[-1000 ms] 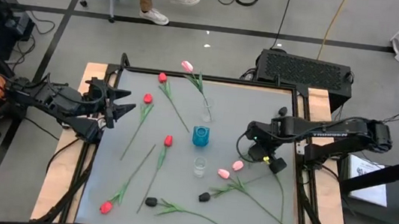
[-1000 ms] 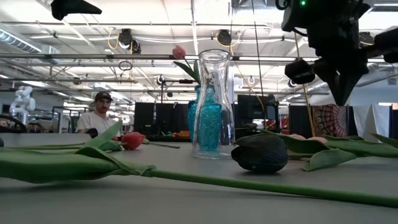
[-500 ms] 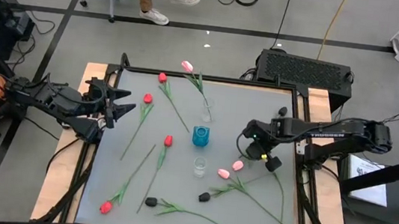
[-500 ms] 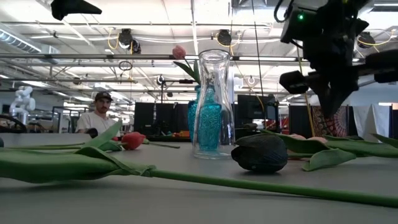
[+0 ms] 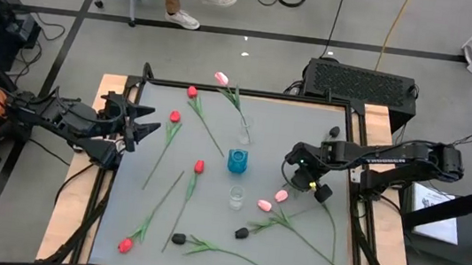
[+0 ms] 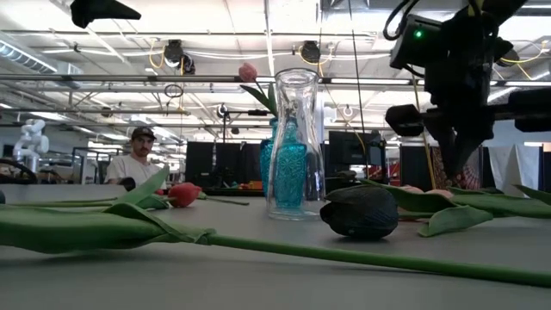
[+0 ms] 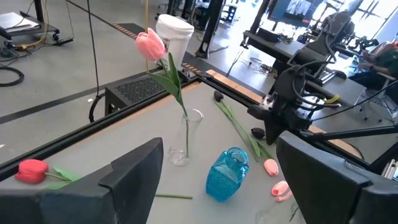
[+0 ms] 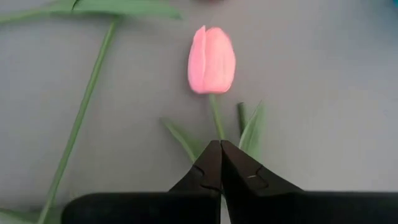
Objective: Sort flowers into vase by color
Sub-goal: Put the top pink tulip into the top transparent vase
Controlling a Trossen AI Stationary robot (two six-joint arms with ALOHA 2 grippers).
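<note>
Right tool (image 8: 220,163) hangs over a pink tulip (image 8: 211,60) near the desk's right edge, tips pressed together — next it must spread, then drop onto the stem.

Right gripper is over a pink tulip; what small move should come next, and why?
Probably open the fingers before descending: the right gripper hangs shut above the pink tulip, lined up over its stem, so it cannot straddle it yet.

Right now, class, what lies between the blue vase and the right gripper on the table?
Nothing: the high view shows bare grey table between the blue vase and the shut right gripper, which hangs over a pink tulip.
</note>
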